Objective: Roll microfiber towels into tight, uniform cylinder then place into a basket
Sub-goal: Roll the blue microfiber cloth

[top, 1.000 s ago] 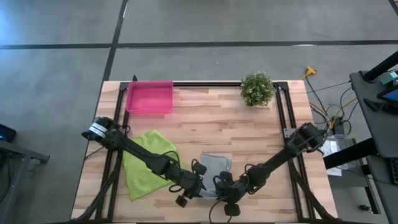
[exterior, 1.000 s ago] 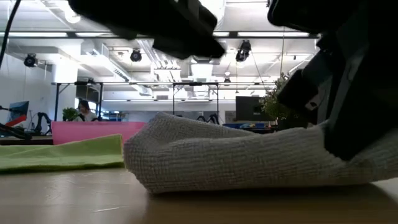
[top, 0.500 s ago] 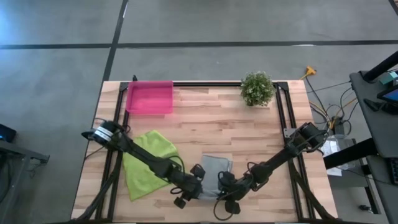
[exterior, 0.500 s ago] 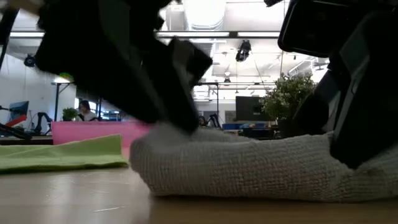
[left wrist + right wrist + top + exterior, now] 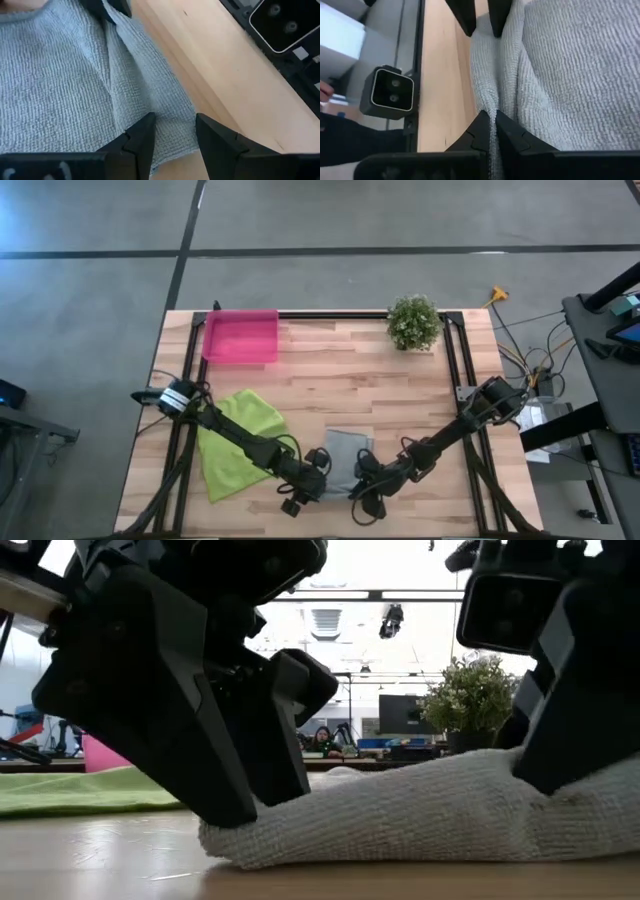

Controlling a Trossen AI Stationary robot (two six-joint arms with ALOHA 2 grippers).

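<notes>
The grey towel (image 5: 345,450) lies on the table near its near edge, its near edge raised into a thick fold (image 5: 400,815). My left gripper (image 5: 312,478) is open at the fold's left end. My right gripper (image 5: 362,488) is shut on the fold's right part. The lime green towel (image 5: 235,435) lies spread flat to the left, under my left arm. The pink tray (image 5: 240,335) stands at the far left of the table. My left gripper has its open fingers (image 5: 142,142) down on the towel's near edge by the left corner, and a strip of cloth (image 5: 175,127) lies between them. They come slanting down from above. The towel rests on the table. My right gripper pinches a raised ridge of the grey towel (image 5: 495,107) between its two fingers, at the near edge's right part. It holds a fold of several layers. The fingers come slanting down from the near right, and the cloth beyond them lies on the table.
A small potted plant (image 5: 413,320) stands at the far right of the table. Bare wood lies between the towels and the tray. The table's near edge runs close behind both grippers. A person shows far off in the room beyond the table (image 5: 322,738).
My left gripper has come down onto the left end of the grey towel's fold, and the fold has sunk lower there. My right gripper has stayed shut on the fold and has turned a little in place.
</notes>
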